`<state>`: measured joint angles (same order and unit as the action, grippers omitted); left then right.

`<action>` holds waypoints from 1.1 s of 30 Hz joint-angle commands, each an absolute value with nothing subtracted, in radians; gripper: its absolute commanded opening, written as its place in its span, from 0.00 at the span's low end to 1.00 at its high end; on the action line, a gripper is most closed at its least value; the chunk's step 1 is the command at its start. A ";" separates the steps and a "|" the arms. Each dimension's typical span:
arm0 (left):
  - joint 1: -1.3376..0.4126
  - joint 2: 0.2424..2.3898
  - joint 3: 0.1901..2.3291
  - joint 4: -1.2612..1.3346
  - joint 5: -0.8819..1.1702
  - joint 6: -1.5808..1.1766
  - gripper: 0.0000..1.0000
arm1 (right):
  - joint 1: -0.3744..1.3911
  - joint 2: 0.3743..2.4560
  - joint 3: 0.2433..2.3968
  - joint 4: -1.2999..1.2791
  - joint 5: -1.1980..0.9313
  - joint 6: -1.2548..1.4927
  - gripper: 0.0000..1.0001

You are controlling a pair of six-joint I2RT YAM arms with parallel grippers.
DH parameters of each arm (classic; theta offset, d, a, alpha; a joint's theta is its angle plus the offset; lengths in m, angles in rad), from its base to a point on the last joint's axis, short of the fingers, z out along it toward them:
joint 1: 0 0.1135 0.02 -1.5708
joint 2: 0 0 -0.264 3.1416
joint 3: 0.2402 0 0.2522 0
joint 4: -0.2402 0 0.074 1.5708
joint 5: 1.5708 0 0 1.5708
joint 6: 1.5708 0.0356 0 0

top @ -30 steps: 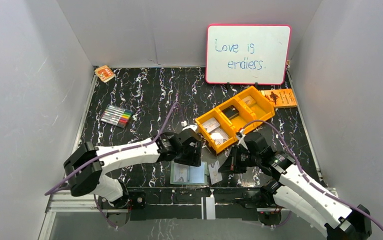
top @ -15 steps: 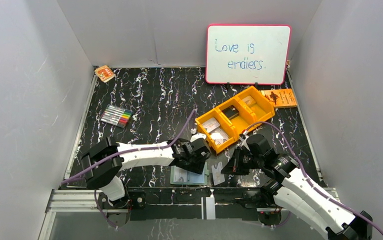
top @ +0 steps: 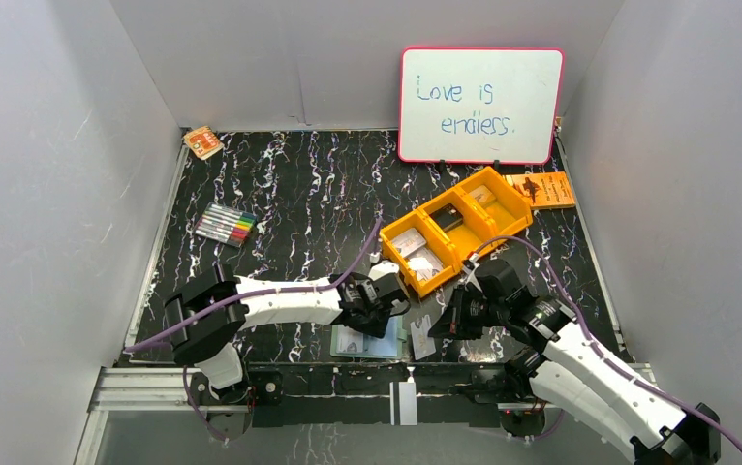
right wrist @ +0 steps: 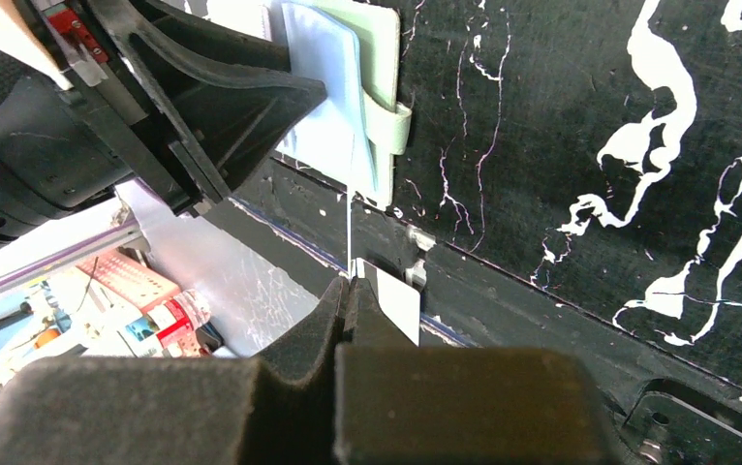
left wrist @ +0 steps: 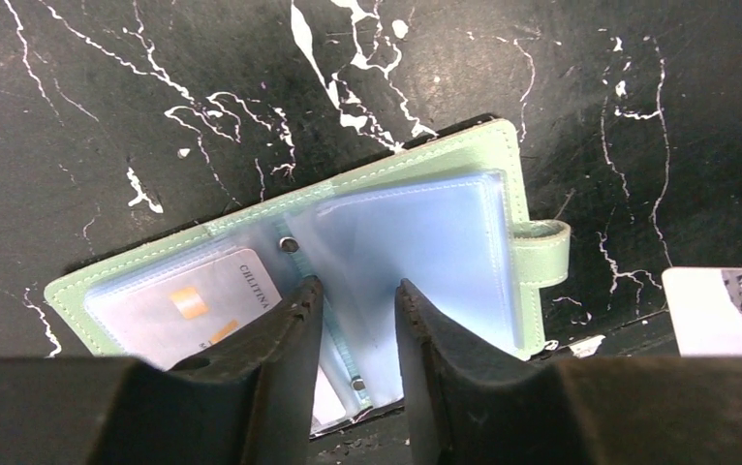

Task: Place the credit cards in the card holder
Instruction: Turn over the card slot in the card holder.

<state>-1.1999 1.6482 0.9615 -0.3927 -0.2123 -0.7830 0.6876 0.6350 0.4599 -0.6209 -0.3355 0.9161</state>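
The left gripper (left wrist: 353,291) is hovering low with its jaws standing apart by a narrow gap, and nothing is being clamped between them. Directly under its tips the card holder (left wrist: 416,162) is lying open on the black marbled table (left wrist: 154,97). Its green cover is facing down and its pale blue pockets are facing up. The spine of the holder is showing in the gap between the jaws. The tips are sitting over the middle of the holder, and I cannot tell whether they are pressing on it. To the left of this gripper, a pocketed card (left wrist: 193,305) with an orange mark is sitting inside the holder. To the right of the gripper, the strap (left wrist: 541,242) is sticking out from the cover.

The right gripper (right wrist: 350,281) is pressing its jaws together on a credit card (top: 418,336), holding it by one edge. The card is reaching forward from the tips. In the right wrist view it is showing edge-on as a thin white line, and its far end is lying just beside the strap corner of the holder. The left gripper is standing level with the right one and to its left.
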 commanded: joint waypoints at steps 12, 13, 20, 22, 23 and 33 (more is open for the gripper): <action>-1.206 1.625 0.879 -0.428 -0.265 -0.849 0.03 | 0.693 0.701 0.473 -0.507 -0.398 0.880 0.00; -1.206 1.623 0.877 -0.427 -0.266 -0.850 0.02 | 0.693 0.707 0.470 -0.497 -0.404 0.877 0.00; -1.206 1.629 0.877 -0.425 -0.261 -0.850 0.00 | 0.706 0.792 0.475 -0.400 -0.432 0.860 0.00; -1.206 1.630 0.879 -0.424 -0.261 -0.850 0.00 | 0.708 0.811 0.478 -0.362 -0.436 0.855 0.00; -1.206 1.631 0.878 -0.422 -0.262 -0.849 0.00 | 0.710 0.845 0.483 -0.335 -0.445 0.847 0.00; -1.206 1.629 0.877 -0.424 -0.259 -0.853 0.00 | 0.714 0.990 0.461 -0.199 -0.515 0.831 0.00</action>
<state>-1.1999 1.6192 0.9165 -0.3740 -0.2535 -0.8486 0.7082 0.9779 0.4603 -0.2596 -0.4850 0.8406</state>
